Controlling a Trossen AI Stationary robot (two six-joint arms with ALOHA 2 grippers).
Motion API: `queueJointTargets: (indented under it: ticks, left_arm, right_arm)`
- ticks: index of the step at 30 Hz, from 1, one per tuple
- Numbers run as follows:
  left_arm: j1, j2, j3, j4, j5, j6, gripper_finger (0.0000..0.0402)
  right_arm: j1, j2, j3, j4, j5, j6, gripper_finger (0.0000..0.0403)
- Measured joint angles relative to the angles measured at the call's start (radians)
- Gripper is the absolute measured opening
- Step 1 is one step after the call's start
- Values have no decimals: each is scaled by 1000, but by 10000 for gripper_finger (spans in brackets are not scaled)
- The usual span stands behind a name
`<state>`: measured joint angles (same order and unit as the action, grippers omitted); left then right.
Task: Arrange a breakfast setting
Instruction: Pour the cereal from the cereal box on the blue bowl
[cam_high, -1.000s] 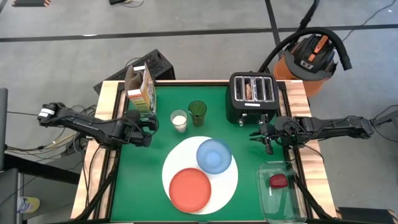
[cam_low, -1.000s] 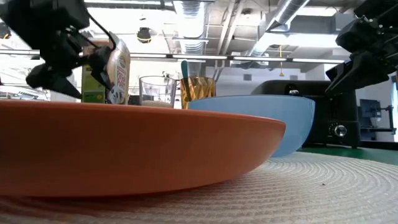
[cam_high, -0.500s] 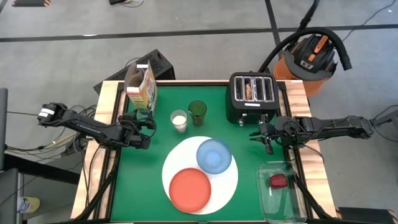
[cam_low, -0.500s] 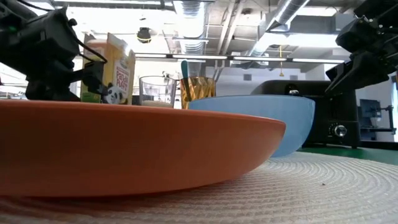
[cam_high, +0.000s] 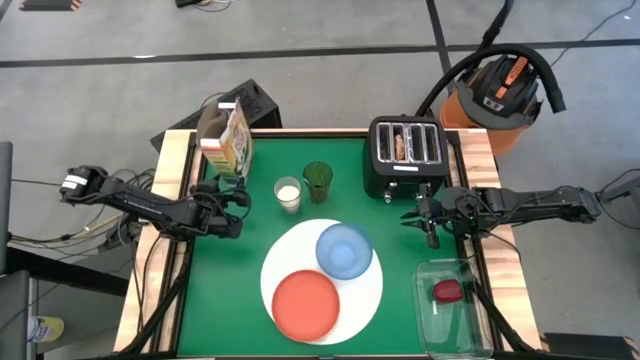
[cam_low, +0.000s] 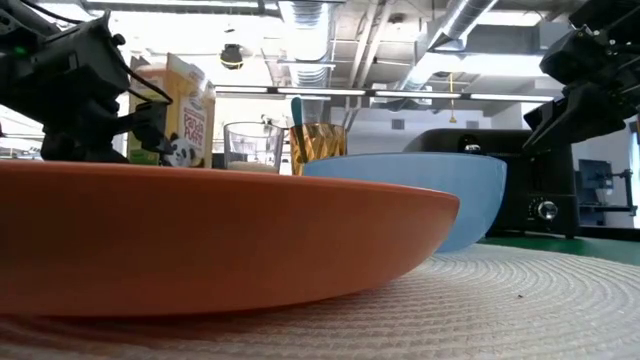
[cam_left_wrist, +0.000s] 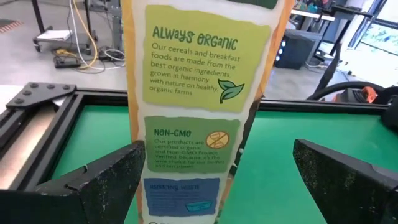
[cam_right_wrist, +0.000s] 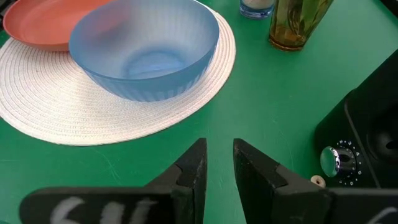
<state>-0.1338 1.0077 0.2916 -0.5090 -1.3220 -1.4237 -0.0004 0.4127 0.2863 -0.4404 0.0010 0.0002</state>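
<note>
Cardboard cereal box (cam_left_wrist: 193, 106) stands between the spread left pincer (cam_high: 222, 188) fingers — a clumsy close could topple it; right pincer (cam_high: 428, 222), nearly pressed together, idles by the toaster (cam_high: 404, 155).

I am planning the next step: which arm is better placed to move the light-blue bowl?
Probably the right. The right gripper hangs over bare green table beside the light-blue bowl, fingers nearly shut and empty. The left gripper is open at the cereal box, farther away.

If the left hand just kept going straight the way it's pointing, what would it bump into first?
Most likely the cereal box. In the wrist view it stands upright dead ahead of the left hand, between its open fingers, apparently close, though not yet touching as far as the overhead view shows.
</note>
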Motion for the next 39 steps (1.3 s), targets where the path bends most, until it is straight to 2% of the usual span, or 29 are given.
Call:
queueJointTargets:
  ticks: [7,13,18,21,33,39]
  left_arm:
    - [26,0,0,108,-3,138,400]
    - [30,0,0,168,0,174,400]
    - [35,0,0,230,-80,200,400]
    - [66,0,0,274,-82,261,400]
    - [247,0,0,518,160,530,400]
    - [260,0,0,520,170,529,400]
  right_arm:
    - [0,0,0,0,0,0,102]
    - [0,0,0,0,0,0,102]
    - [0,0,0,0,0,0,102]
    - [0,0,0,0,0,0,102]
    - [0,0,0,0,0,0,102]
    - [0,0,0,0,0,0,102]
